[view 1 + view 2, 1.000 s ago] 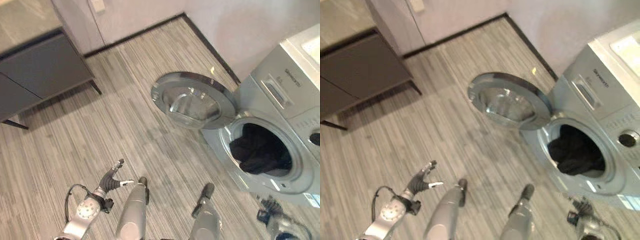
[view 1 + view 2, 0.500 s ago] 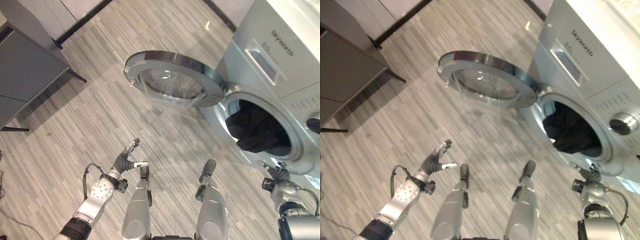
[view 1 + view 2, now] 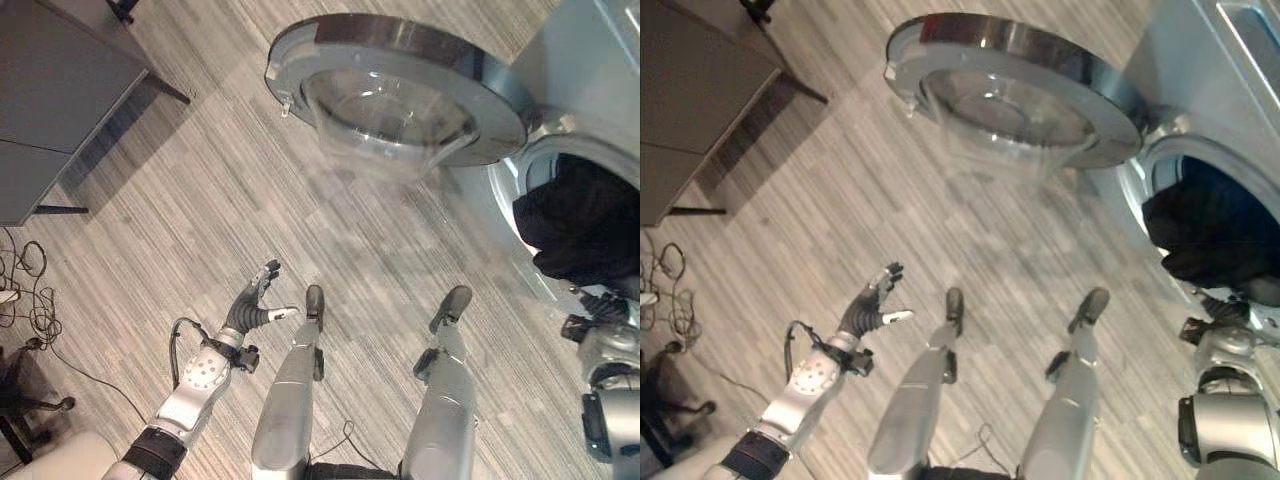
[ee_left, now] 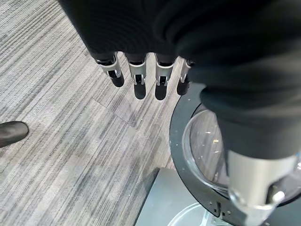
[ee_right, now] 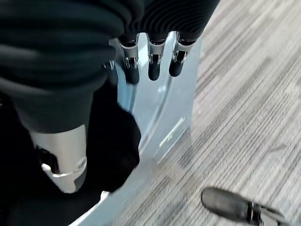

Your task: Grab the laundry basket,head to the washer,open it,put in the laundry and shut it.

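Note:
The silver washer (image 3: 1225, 60) stands at the right with its round glass door (image 3: 400, 90) swung wide open over the floor. Dark laundry (image 3: 585, 225) lies inside the drum and bulges toward the opening. My right hand (image 3: 598, 305) hangs just below the drum's lower rim, open and holding nothing. The right wrist view has the dark laundry (image 5: 113, 141) and the washer's front rim (image 5: 155, 99) right past its fingers (image 5: 155, 68). My left hand (image 3: 252, 305) is low over the floor, well short of the door, open with straight fingers (image 4: 138, 82). The door (image 4: 197, 155) shows beyond them.
A dark grey cabinet (image 3: 60, 100) on thin legs stands at the far left. Loose cables (image 3: 30, 290) and a black chair base (image 3: 25, 405) lie at the left edge. Striped grey floor (image 3: 200, 200) stretches between the cabinet and the washer.
The camera has moved closer and tipped down, so the door now sits at the top of the picture. Both hands stay open but have moved, the right one also lower.

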Tool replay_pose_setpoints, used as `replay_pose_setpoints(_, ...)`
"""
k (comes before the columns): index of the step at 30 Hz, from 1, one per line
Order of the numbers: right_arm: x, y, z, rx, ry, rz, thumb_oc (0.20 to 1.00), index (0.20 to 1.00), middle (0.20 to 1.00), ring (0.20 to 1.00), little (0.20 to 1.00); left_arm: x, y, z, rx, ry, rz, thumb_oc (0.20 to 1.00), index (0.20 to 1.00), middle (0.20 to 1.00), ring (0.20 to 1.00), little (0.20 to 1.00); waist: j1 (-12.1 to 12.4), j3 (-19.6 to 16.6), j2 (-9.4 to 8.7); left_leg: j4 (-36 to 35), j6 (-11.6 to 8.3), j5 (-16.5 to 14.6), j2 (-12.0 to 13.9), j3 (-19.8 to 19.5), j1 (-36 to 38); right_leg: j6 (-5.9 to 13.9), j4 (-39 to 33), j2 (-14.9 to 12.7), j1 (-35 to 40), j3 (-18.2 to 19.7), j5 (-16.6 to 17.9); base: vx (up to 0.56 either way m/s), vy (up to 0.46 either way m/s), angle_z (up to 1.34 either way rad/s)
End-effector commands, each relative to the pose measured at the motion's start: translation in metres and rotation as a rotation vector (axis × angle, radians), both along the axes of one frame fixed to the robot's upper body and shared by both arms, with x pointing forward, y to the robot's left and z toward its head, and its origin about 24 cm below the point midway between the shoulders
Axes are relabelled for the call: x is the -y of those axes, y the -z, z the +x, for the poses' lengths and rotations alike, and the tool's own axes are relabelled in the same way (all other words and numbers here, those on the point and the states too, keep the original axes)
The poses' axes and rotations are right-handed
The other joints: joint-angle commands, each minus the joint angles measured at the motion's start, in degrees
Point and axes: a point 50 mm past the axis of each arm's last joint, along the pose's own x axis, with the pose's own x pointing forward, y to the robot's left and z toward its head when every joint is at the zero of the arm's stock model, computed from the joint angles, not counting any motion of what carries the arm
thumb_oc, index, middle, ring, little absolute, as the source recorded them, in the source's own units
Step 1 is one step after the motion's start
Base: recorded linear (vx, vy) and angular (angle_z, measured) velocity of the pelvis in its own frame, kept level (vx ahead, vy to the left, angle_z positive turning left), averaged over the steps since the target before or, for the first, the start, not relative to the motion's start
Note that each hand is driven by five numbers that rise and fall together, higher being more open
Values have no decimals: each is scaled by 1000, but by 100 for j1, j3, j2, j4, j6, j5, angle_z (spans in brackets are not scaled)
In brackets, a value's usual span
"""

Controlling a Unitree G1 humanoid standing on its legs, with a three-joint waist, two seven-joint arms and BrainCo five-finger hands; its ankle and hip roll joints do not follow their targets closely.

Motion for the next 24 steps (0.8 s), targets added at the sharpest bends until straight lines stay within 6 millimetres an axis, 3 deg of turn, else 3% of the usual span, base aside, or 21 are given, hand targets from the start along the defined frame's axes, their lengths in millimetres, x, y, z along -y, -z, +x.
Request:
replay_pose_setpoints(1,17,0,-20,-62,71,-7,1000,1000,1000,1000,1000,4,-10,-6,51,32,-45,1000,1000,1000,1000,1000,-45,49,-17,559,-120,-872,212,2,182,442,-47,-278,-493,715,-174,0,0,0)
replay_pose_setpoints(5,26,-16,-19,-2,98,-6,1000,1000,1000,1000,1000,8,-16,-5,72,42,-79,1000,1000,1000,1000,1000,-52,54,72,406,-125,-753,194,-31,14,446,-14,-237,-762,782,-185,0,0,0)
replay_pose_setpoints(14,15,-58,21,207,55,16,1000,1000,1000,1000,1000,41,-44,3,174,160,-176,1000,1000,1000,1000,1000,91,54,281,-20,-176,-377,174,-150,-334,434,-179,-182,-1025,797,-142,-1,-12,3)
replay_pose_setpoints(24,12,-96,40,450,94,126,1000,1000,1000,1000,1000,55,-57,9,208,253,-165,1000,1000,1000,1000,1000,276,-22,289,-46,-175,-340,97,-315,-567,443,-354,-170,-996,740,-111,11,-4,2)
